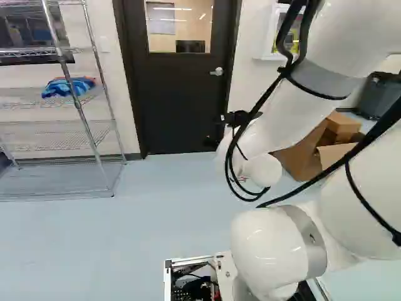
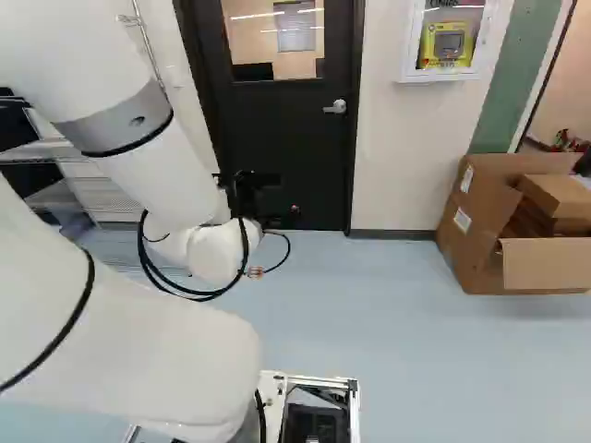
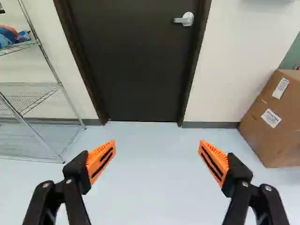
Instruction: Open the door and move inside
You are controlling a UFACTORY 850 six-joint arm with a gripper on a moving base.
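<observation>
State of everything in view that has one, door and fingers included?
Door: closed
Handle: lever level, not gripped
Fingers: open, nothing between them
Rack: upright, blue bundle on a shelf
Large box: open
Wall case: yellow device inside

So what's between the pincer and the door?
Just pale floor. The wrist view shows only that between the open pincer and the shut door.
</observation>
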